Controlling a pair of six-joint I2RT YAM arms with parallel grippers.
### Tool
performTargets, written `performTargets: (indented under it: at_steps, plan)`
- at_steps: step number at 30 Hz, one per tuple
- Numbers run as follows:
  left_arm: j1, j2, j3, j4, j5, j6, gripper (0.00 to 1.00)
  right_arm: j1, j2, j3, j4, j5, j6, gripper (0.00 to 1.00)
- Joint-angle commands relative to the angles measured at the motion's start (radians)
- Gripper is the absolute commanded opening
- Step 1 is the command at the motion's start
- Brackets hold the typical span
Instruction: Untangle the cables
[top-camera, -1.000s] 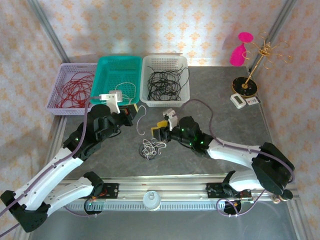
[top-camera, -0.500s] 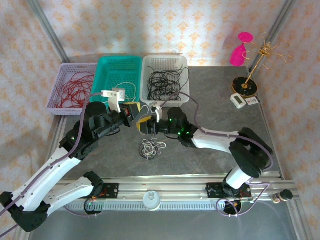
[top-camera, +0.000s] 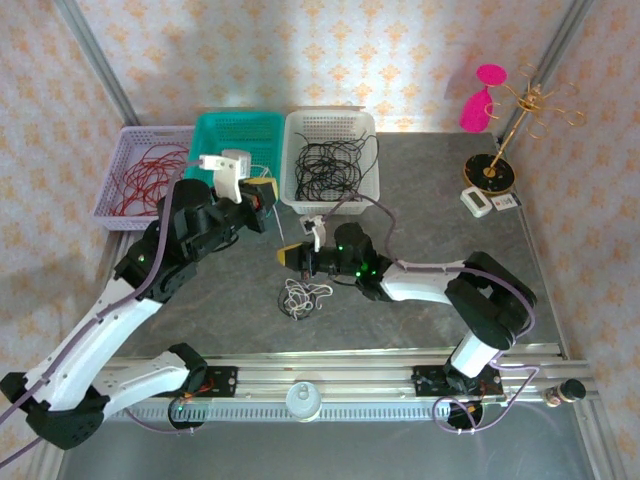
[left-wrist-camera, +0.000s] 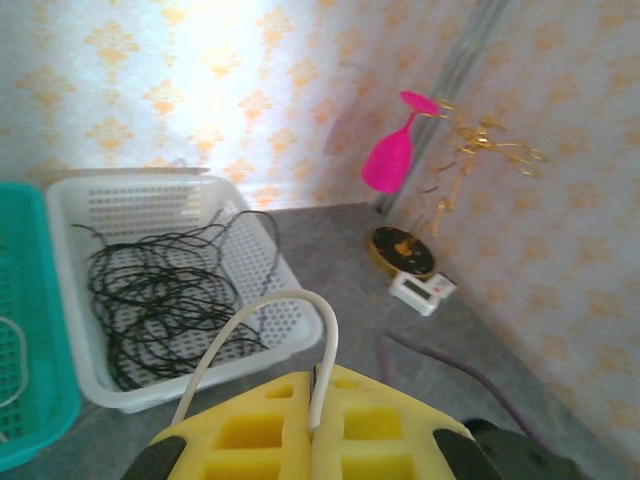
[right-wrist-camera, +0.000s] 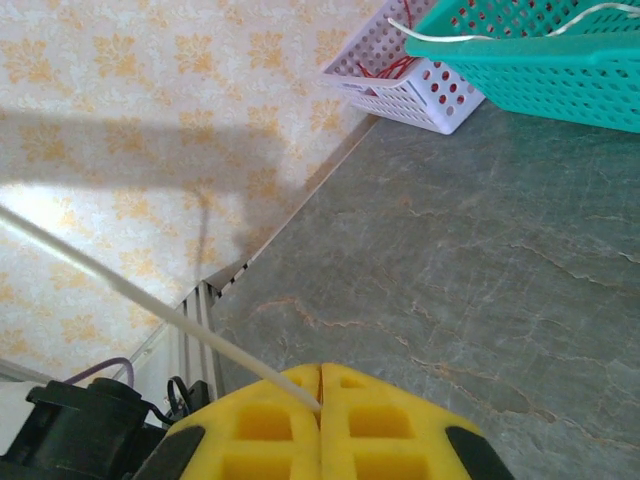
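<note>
A small clump of cables (top-camera: 303, 296), mostly white with a bit of black, lies on the grey table in front of the arms. One white cable (left-wrist-camera: 290, 297) arches up out of my left gripper (left-wrist-camera: 318, 377), whose yellow jaws are shut on it. In the top view the left gripper (top-camera: 262, 192) hangs by the teal basket. My right gripper (top-camera: 288, 255) sits just above the clump, pointing left. Its jaws (right-wrist-camera: 320, 375) are shut on a taut white cable (right-wrist-camera: 150, 305) that runs off to the upper left.
Three baskets stand along the back: a lilac one (top-camera: 112, 190) with red cables, a teal one (top-camera: 205, 150) with a white cable, a white one (top-camera: 372, 160) with black cables. At back right are a pink glass (top-camera: 478, 100), a gold stand (top-camera: 495, 172) and a small white device (top-camera: 480, 202).
The right gripper swung left and back toward the left gripper, then closed on the white cable. The left gripper rose slightly toward the baskets, still holding its cable.
</note>
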Motion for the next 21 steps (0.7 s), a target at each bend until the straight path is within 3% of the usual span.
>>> performTargets:
  at_steps: [1,9,14,21]
  plan:
    - [0.062,0.023,0.11,0.037,-0.05,0.039,0.0,0.007,0.011,-0.042,-0.047,0.057,-0.006,0.0]
    - [0.152,0.121,0.211,0.092,0.009,0.061,0.0,0.03,-0.004,-0.064,-0.116,0.132,-0.059,0.03]
    - [0.234,0.191,0.259,0.117,0.008,0.071,0.0,0.032,-0.02,-0.085,-0.137,0.171,-0.076,0.24]
    - [0.373,0.339,0.32,0.181,0.097,0.067,0.0,0.032,-0.08,-0.123,-0.209,0.222,-0.098,0.34]
